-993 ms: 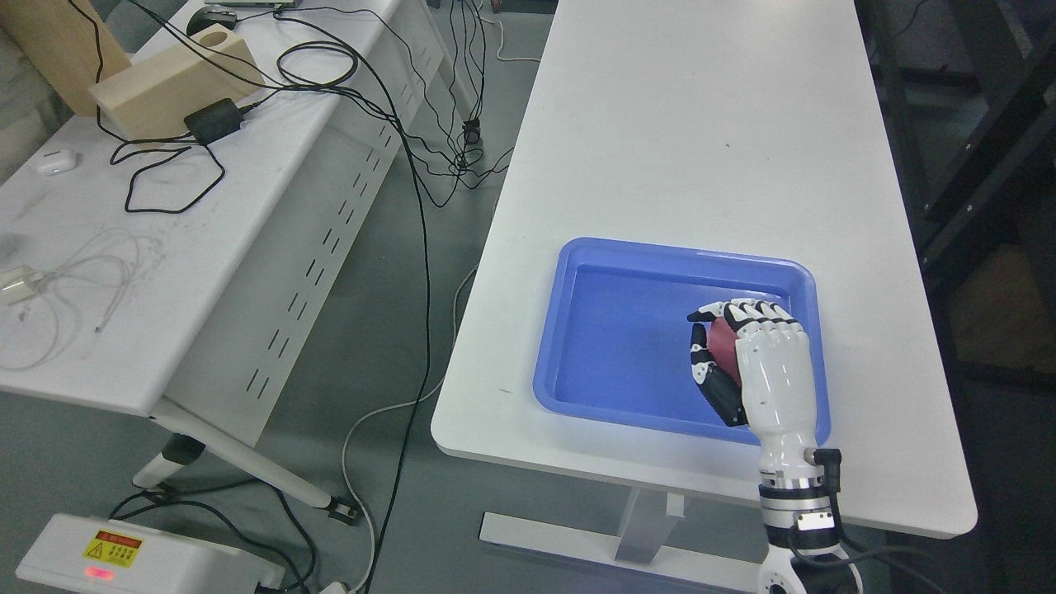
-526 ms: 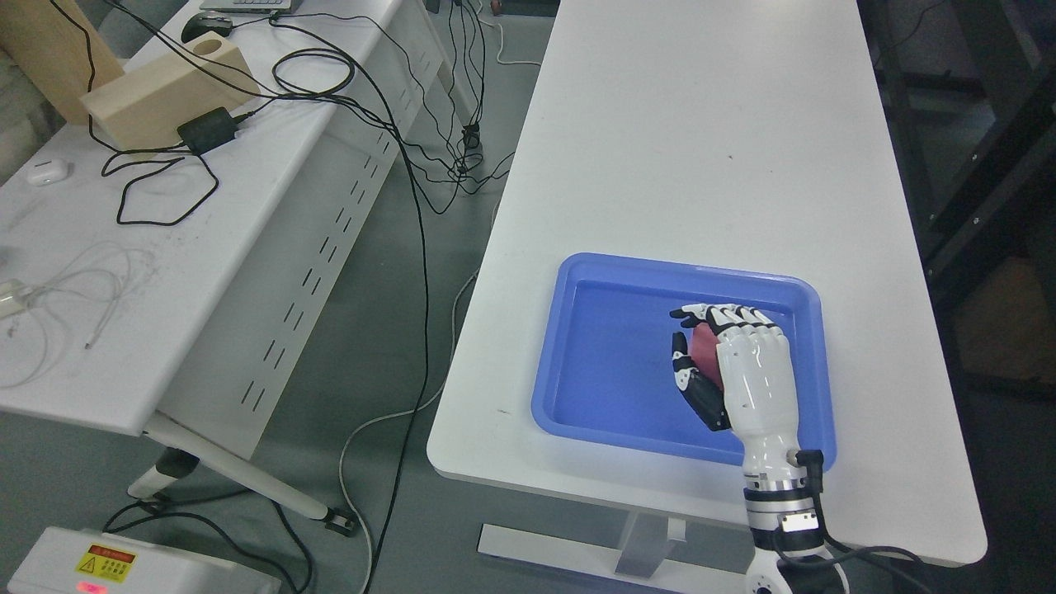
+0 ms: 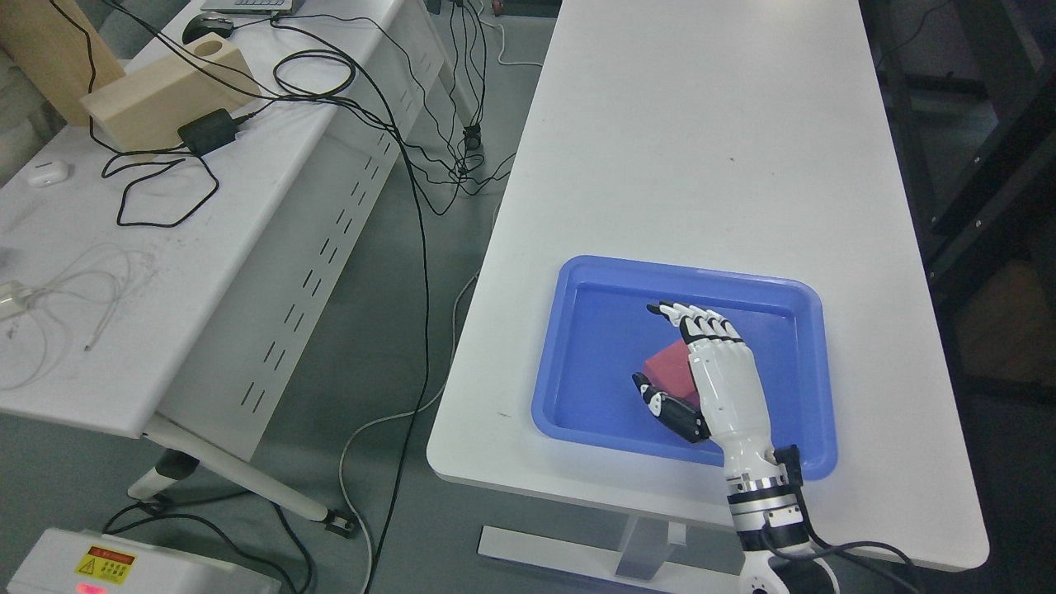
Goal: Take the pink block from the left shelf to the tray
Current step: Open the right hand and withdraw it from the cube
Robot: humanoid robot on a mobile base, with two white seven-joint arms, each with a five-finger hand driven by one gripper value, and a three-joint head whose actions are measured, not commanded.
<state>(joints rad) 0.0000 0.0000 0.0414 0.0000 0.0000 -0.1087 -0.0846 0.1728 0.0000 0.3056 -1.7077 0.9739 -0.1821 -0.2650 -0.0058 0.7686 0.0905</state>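
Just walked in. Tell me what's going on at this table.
The robot's right hand is over the blue tray on the white table, fingers spread. The pink block lies in the tray between thumb and fingers and looks released, though contact with the palm can't be ruled out. The left hand is out of view. The placing step looks essentially done.

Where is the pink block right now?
In the head view, the pink block is inside the blue tray, near its middle, partly hidden behind the right hand, whose fingers are spread open around it.
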